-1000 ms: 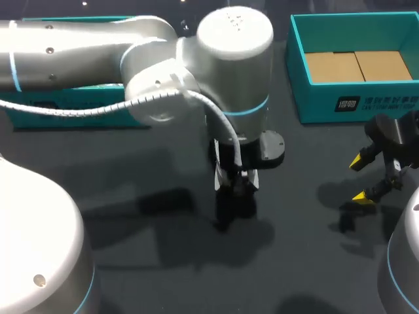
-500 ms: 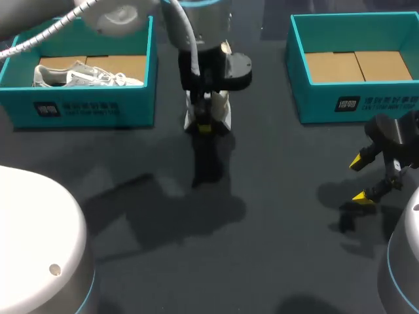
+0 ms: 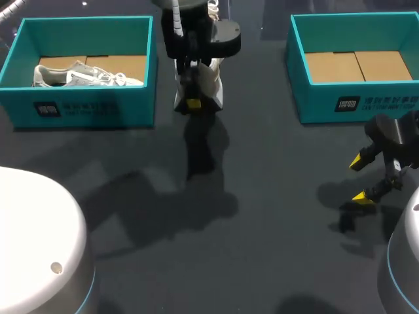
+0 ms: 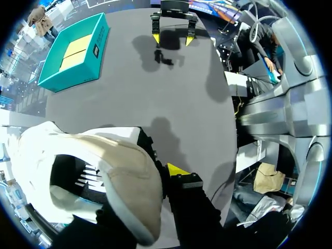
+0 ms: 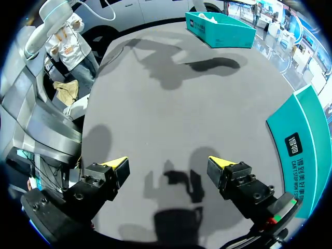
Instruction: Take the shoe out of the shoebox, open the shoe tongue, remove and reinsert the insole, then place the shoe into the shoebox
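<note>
Working on: bringing the shoe to the left shoebox; the white sneaker (image 3: pixel 208 85) hangs over the counter (image 3: pixel 262 216) at 12 o'clock, between the left shoebox (image 3: pixel 85 112) and the right shoebox (image 3: pixel 357 104).
Next move: probably setting it down in the left shoebox.
Left arm: left gripper (image 3: pixel 194 102) points down, jaws clamped on the sneaker.
Right arm: right gripper (image 3: pixel 361 178) sits low at 3 o'clock, jaws spread and empty.

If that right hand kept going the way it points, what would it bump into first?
The right hand would probably meet the bare table, near its own shadow; nothing stands between. The nearer shoebox and the left hand's white shoe are off that line.
</note>
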Available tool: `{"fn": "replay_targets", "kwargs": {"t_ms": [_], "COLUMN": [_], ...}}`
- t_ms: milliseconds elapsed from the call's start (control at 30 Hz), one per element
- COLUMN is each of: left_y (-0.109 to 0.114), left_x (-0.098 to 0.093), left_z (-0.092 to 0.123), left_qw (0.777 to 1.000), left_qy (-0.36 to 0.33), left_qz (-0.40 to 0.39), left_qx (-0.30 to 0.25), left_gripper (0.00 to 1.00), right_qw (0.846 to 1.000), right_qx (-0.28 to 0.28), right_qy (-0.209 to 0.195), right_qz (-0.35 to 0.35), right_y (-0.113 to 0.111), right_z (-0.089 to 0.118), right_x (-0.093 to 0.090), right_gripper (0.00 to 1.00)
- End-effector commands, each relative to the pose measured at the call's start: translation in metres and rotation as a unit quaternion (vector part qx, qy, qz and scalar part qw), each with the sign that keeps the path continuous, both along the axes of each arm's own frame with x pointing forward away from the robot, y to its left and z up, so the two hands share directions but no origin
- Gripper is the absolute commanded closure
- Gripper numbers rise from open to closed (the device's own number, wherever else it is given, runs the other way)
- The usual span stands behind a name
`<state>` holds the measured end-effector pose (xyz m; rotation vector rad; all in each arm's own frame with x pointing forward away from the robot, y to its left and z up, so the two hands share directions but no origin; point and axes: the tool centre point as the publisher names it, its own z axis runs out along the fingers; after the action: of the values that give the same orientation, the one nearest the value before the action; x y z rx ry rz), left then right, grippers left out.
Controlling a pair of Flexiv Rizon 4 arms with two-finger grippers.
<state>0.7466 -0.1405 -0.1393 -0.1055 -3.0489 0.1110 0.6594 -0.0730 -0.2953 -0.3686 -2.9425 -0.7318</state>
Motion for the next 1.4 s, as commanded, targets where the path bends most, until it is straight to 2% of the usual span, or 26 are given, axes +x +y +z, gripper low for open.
{"fn": "replay_targets", "kwargs": {"t_ms": [33,233,667,1000,1133,1267,1400], "left_y": [0.003,0.038,0.155,0.258,0.295,0.325,0.345], "left_x": [0.005,0.042,0.147,0.236,0.269,0.293,0.310], "left_z": [0.005,0.015,0.028,0.018,0.016,0.012,0.004], "left_qw": [1.000,1.000,0.999,0.999,0.999,0.999,1.000], "left_qy": [0.004,0.001,-0.008,0.008,-0.006,0.000,0.006], "left_qz": [-0.001,0.018,0.042,0.038,0.035,0.032,0.014], "left_qx": [0.000,0.006,0.003,0.007,0.021,0.022,0.027], "left_gripper": [1.00,1.00,1.00,1.00,1.00,1.00,1.00], "right_qw": [1.000,1.000,1.000,1.000,1.000,1.000,1.000], "right_qx": [-0.001,-0.001,-0.001,-0.001,-0.001,-0.001,-0.001], "right_qy": [-0.001,-0.001,-0.001,-0.001,-0.001,-0.001,-0.001], "right_qz": [-0.001,-0.001,-0.001,-0.001,-0.001,-0.001,-0.001], "right_y": [0.000,0.000,0.000,0.000,0.000,0.000,0.000], "right_z": [0.000,0.000,0.000,0.000,0.000,0.000,0.000], "right_x": [-0.001,-0.001,-0.001,-0.001,-0.001,-0.001,-0.001], "right_gripper": [0.00,0.00,0.00,0.00,0.00,0.00,0.00]}}
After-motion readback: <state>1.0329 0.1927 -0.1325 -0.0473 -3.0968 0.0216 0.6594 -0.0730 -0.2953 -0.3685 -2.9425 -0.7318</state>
